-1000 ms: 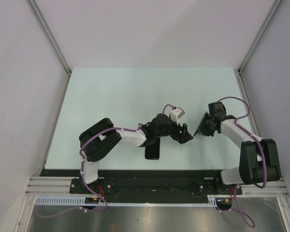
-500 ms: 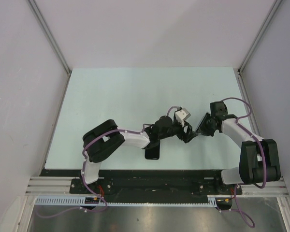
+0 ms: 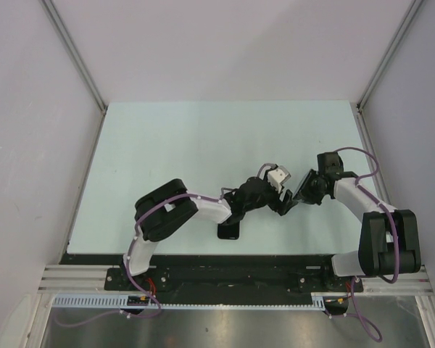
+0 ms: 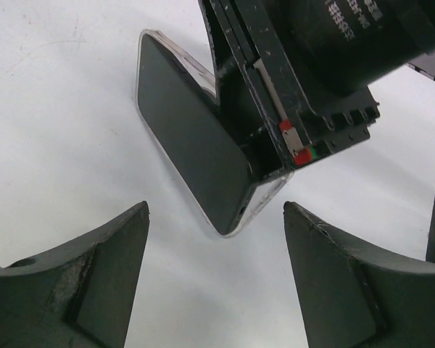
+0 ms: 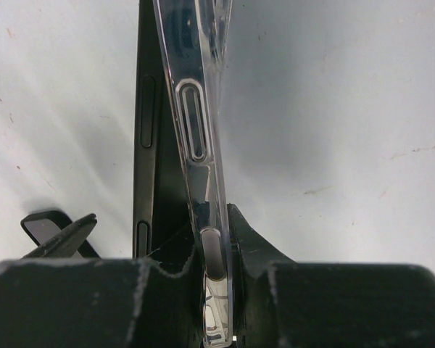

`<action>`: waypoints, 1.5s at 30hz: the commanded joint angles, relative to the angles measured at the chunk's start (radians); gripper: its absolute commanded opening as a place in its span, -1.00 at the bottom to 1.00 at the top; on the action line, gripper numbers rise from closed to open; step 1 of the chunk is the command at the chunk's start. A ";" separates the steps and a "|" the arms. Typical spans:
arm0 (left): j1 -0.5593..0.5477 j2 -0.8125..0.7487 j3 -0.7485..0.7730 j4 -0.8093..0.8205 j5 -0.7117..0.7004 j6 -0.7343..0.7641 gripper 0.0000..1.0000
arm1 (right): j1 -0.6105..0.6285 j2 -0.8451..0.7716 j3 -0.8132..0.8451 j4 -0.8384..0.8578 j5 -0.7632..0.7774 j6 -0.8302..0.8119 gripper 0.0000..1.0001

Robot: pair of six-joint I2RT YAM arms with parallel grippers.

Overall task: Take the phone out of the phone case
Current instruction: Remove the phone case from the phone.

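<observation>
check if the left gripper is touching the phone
Apart. The left wrist view shows bare table on both sides between the open fingers of the left gripper and the phone.

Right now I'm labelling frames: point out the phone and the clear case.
phone (image 4: 188, 152): left wrist view, middle of dark screen.
clear case (image 5: 193, 123): right wrist view, side wall at button cover.

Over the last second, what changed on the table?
The left hand, open, swung right and closed in on the phone in its phone case; it grips nothing. The right hand stayed clamped on the phone case, hardly shifting. The black slab near the table's front edge stayed put.
</observation>
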 commanded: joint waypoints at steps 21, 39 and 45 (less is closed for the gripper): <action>0.006 0.038 0.047 0.010 -0.170 0.008 0.09 | -0.059 -0.125 0.016 -0.068 -0.163 -0.031 -1.00; -0.017 0.047 0.140 -0.192 -0.486 0.077 -0.10 | -0.059 -0.171 0.016 -0.147 -0.143 -0.070 -1.00; -0.044 0.055 0.143 -0.174 -0.561 0.189 -0.11 | -0.061 -0.188 0.007 -0.187 -0.122 -0.096 -1.00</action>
